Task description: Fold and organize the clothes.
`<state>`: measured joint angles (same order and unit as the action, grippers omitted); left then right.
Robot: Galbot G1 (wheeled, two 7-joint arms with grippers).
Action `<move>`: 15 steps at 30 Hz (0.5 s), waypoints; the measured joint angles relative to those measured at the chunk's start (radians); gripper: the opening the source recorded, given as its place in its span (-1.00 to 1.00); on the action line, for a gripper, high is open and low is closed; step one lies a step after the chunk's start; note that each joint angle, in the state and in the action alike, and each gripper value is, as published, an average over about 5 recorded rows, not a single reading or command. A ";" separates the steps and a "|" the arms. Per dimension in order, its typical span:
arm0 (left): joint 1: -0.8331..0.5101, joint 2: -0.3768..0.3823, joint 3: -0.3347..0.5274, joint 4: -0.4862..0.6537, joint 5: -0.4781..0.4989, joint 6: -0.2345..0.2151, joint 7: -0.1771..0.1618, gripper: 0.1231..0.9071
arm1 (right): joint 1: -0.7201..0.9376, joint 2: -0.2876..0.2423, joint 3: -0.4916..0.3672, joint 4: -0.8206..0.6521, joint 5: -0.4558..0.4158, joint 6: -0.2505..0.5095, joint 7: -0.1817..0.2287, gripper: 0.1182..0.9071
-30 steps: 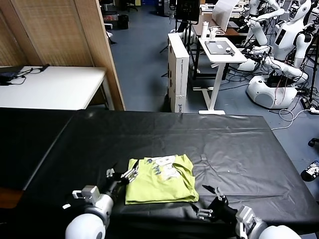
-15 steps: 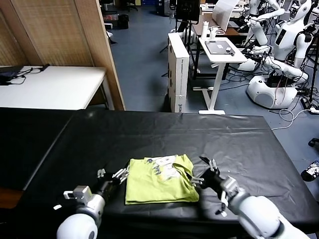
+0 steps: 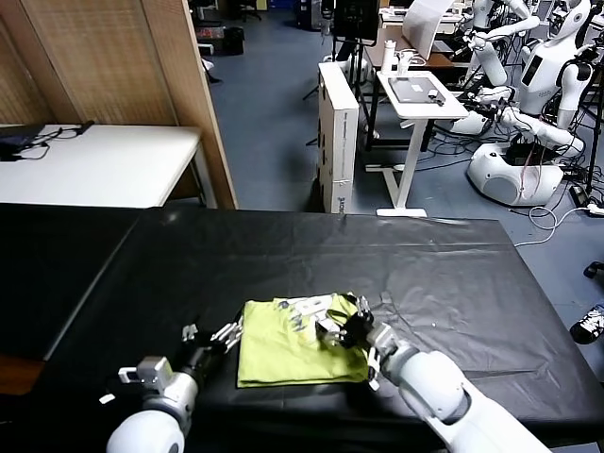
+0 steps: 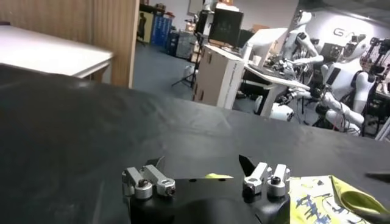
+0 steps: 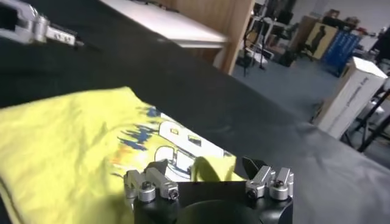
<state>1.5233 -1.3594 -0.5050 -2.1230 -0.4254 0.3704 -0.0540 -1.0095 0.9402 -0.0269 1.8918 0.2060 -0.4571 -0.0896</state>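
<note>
Cotton, lime yellow-green and soft-looking, lay folded into a rough rectangle on the black table cover (image 3: 453,274): the T-shirt (image 3: 283,357) sat near the table's front edge, roughly midway across it. Its upper layer showed a white-grey printed graphic (image 3: 307,316) with some blue lettering, and the fold lines left gentle creases rather than sharp edges. I saw the cover itself as a smooth, slightly glossy sheet with a few shallow wrinkles.

My right gripper (image 3: 347,330) was over the shirt's right far corner, above the print, its jaws spread wide and nothing between them; the right wrist view showed the metal fingertips (image 5: 149,182) low over the fabric, though I could not tell whether they touched it. My left gripper (image 3: 215,336) hung just beside the shirt's left edge, jaws equally wide and empty, with black cloth under it.

Behind the table stood a white desk (image 3: 104,165) and a cardboard box (image 3: 337,132).
</note>
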 joint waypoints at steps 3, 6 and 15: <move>-0.002 0.003 0.000 -0.002 0.000 0.000 0.000 1.00 | -0.009 -0.008 0.020 0.003 0.002 -0.001 0.005 1.00; -0.002 0.006 0.000 -0.006 0.000 0.000 0.000 1.00 | -0.026 -0.018 0.052 0.017 0.013 -0.001 0.021 1.00; 0.012 0.001 0.000 -0.017 0.010 -0.007 0.000 1.00 | -0.089 -0.042 0.172 0.082 0.015 -0.015 0.096 1.00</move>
<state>1.5348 -1.3584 -0.5045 -2.1395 -0.4153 0.3635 -0.0541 -1.0987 0.8982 0.1455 1.9736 0.2214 -0.4720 0.0067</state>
